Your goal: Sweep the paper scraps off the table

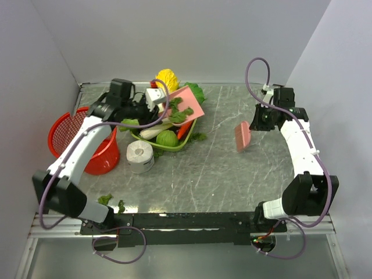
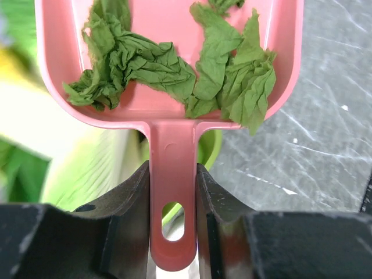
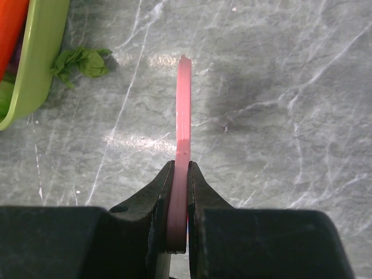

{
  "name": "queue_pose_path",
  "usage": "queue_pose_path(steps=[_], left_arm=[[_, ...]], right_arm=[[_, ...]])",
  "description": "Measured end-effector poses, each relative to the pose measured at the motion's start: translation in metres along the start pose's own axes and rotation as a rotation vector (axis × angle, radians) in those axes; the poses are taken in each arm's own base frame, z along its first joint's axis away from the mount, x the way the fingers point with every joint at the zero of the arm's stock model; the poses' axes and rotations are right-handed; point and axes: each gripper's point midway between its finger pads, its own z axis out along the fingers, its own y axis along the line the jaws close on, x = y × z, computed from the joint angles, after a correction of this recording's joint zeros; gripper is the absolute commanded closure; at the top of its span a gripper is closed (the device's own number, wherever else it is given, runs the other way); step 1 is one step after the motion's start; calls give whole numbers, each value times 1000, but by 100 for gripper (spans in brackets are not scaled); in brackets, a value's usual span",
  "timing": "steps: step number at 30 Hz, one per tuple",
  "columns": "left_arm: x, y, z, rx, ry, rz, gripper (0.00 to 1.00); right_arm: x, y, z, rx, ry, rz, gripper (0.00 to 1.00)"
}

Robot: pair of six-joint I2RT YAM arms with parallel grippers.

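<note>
The left gripper (image 2: 173, 181) is clamped narrowly on the handle of the pink plastic dustpan (image 2: 168, 26). It holds the pan in the air over the far left part of the grey marbled bench (image 1: 232, 168). The round red mesh basket (image 1: 64, 128) sits at the left edge. The lime-green plastic tray (image 1: 168, 146) of vegetables lies directly under the pan. The pan's long axis runs roughly parallel to the far edge: the handle points back towards the basket side and the open mouth faces right, away from the basket. Getting the load there would probably take a wide swing or a turn of the wrist. The right gripper (image 3: 180, 174) is closed on a flat pink plastic brush (image 3: 183, 104), seen edge-on and hanging over the right half of the bench. The crumpled green paper scraps (image 2: 145, 64) lie piled loose in the pan, and one wad droops over the rim near the handle. A quick tilt or jolt could drop it among the vegetables, where green on green would be hard to pick out. More scraps lie at the near left edge (image 1: 104, 199), and another (image 3: 81, 61) is just beside the tray.
</note>
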Motion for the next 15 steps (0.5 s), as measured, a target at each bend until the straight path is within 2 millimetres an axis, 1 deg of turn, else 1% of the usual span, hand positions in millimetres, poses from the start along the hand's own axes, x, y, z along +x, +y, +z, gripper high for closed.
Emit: queue_pose_path(steps=[1, 3, 7, 9, 12, 15], left_arm=[[-2, 3, -11, -37, -14, 3, 99], [-1, 6, -26, -85, -19, -4, 99], [3, 21, -52, -181, -24, -45, 99], [10, 33, -65, -237, -13, -81, 99], [27, 49, -84, -314, 27, -140, 99], [39, 63, -110, -397, 76, -195, 99]], right_arm=[[1, 0, 3, -5, 9, 6, 100], [4, 1, 9, -16, 29, 18, 100], [4, 2, 18, -34, 58, 37, 100], [2, 4, 22, -45, 65, 46, 100], [2, 5, 26, -57, 75, 54, 100], [0, 6, 29, -68, 80, 59, 100]])
